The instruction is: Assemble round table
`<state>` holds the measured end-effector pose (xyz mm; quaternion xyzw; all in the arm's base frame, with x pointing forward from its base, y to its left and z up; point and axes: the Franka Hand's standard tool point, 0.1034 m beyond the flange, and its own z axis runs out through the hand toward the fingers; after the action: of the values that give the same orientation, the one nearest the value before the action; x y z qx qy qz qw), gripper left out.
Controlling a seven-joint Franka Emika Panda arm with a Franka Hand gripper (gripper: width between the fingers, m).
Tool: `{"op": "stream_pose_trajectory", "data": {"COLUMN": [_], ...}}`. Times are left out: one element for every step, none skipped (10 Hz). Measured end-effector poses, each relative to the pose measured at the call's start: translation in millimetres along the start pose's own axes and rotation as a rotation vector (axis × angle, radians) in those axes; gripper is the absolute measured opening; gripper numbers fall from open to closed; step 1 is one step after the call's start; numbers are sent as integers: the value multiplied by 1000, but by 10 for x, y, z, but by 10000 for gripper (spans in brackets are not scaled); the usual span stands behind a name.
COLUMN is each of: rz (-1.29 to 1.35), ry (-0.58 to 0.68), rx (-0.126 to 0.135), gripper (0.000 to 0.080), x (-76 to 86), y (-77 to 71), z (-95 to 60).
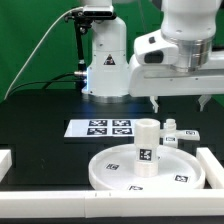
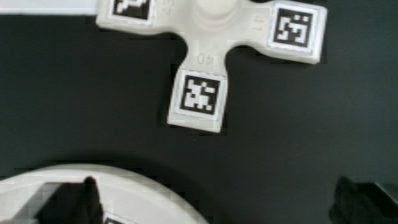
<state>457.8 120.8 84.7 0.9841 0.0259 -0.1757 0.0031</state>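
Observation:
The large white rimmed disc [image 1: 120, 172] lies flat on the black table at the front, with small square tags on it. The short thick white cylinder leg [image 1: 147, 145] stands upright on the disc, near its middle. My gripper [image 1: 181, 103] hangs open and empty above the table behind the disc, at the exterior view's right. In the wrist view the gripper [image 2: 221, 205] is open, with both dark fingertips [image 2: 71, 202] showing. The disc's rim [image 2: 80, 185] curves under one fingertip. A white cross-shaped part [image 2: 210, 40] with tags lies beyond.
The marker board [image 1: 100, 128] lies flat behind the disc. The cross-shaped tagged part [image 1: 176, 138] sits just behind the disc's far right edge. White border rails [image 1: 212, 165] run along the left, right and front. The robot base [image 1: 106, 65] stands at the back.

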Motion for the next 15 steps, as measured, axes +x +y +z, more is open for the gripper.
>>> {"op": "stream_pose_trajectory", "data": {"rz": [-12,-3,6,6,3,1,-12,-46,-29,-18,-15,-8,41,83,79], "ry": [-2,-90,-157,-203,-277,-331,-406,-469,-501,-527,-520,-521,-532,-537,-542], "rx": [-12,-15,-21,-30,-45,-59,-72,-89,-94,-94,-94,-95,-106,-97,-101], "gripper": [649,649,649,649,649,649,649,649,649,649,649,649,649,649,649], "x": [-13,-85,-64,-60,-94,-86,-112,-88,-69,-81,-66,-70,-113,-138,-170], "y": [-40,-3,30,32,9,-11,-6,-1,22,51,61,60,29,5,-13], "z": [1,20,24,50,138,230,287,314,318,325,330,333,364,384,403]}}
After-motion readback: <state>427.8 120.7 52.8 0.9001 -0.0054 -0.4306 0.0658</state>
